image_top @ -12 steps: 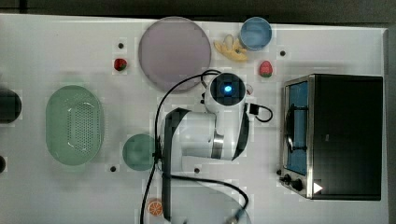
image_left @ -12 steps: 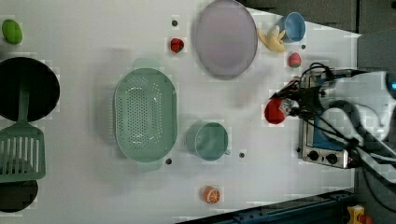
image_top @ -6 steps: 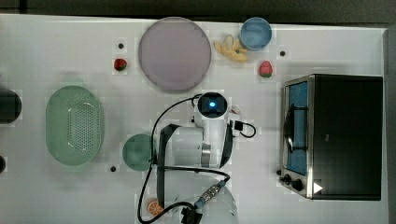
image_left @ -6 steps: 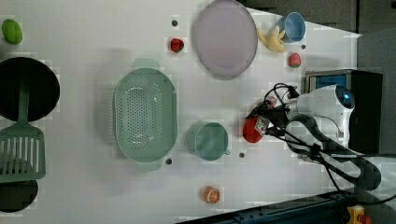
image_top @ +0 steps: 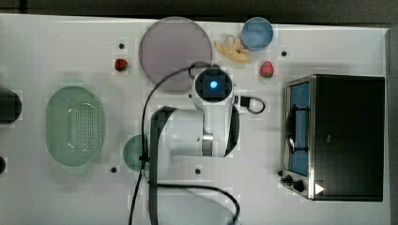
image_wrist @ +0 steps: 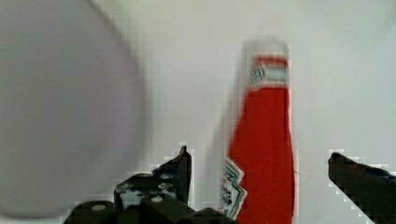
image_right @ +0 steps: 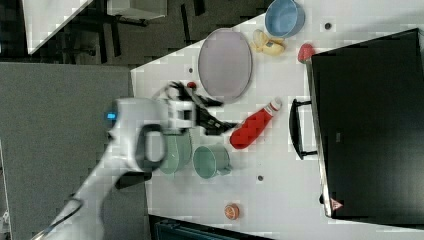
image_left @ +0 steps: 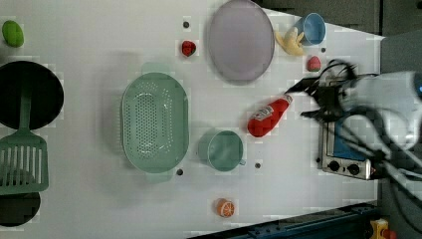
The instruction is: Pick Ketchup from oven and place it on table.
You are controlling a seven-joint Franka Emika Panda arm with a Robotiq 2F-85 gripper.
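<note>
gripper (image_wrist: pixel 259 161): jaws stood wide, clear of the bottle between them.
Ketchup (image_left: pixel 267 116): lay flat mid-worktop (image_left: pixel 89 209), between purple plate (image_left: pixel 241 40) and green mug (image_left: pixel 225 150), well off the oven (image_top: pixel 345 137).
step: release looked done; lift straight up, don't nudge it.
materials: slim matte red fabric, white cap; rolls easily.

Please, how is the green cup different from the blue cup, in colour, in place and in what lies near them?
1. The green cup is pale green; the blue cup is light blue.
2. In the left view the green cup stands mid-table, between the green colander and the Ketchup; the blue cup stands near the table's far edge.
3. A peeled banana lies against the blue cup; nothing touches the green cup.
Both stand on the table with their mouths open.
</note>
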